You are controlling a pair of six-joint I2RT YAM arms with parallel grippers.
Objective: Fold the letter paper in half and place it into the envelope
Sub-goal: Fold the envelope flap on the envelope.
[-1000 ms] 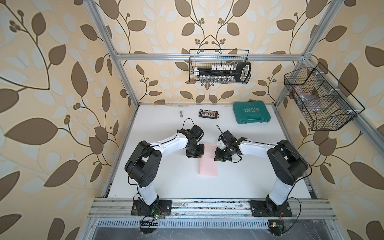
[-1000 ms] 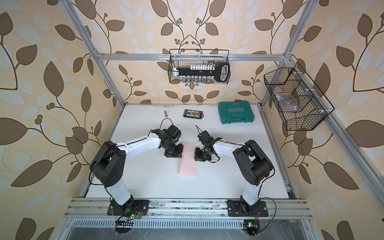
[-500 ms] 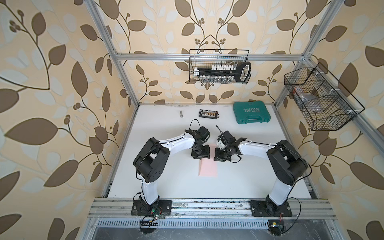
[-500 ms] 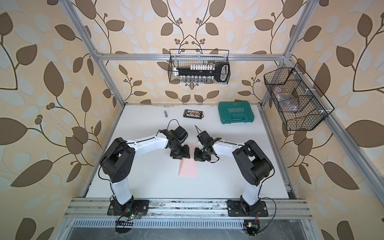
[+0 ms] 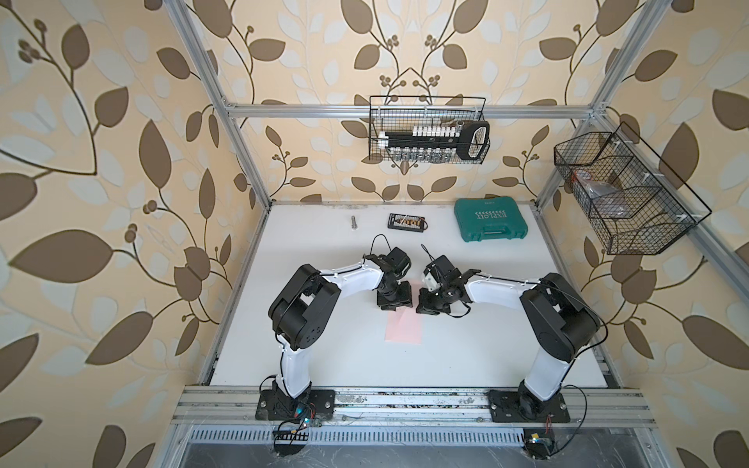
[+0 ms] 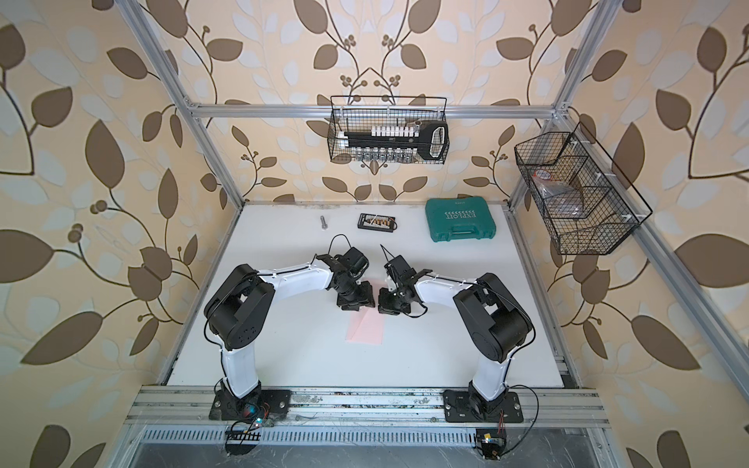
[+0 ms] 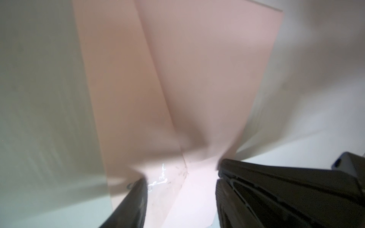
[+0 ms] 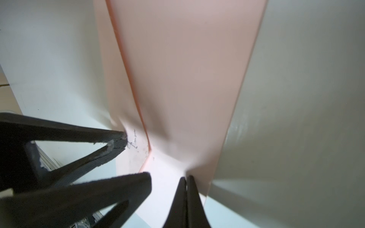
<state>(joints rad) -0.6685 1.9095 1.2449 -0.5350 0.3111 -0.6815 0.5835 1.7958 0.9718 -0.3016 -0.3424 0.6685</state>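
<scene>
**Both arms reaching inward, wrists angled down**

Left gripper (image 5: 395, 304): jaws partly open, astride the envelope's (image 5: 403, 330) far end, clamping nothing. Right gripper (image 5: 429, 306): closed, pinching that end's edge. Envelope at mid-table (image 5: 324, 348); far end hidden under grippers in both top views.

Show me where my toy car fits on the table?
Bare patches: between the pink envelope and the front rail, and between the green case and the right arm. Crowded mid-table, where the left hand and right hand meet at the envelope.
</scene>
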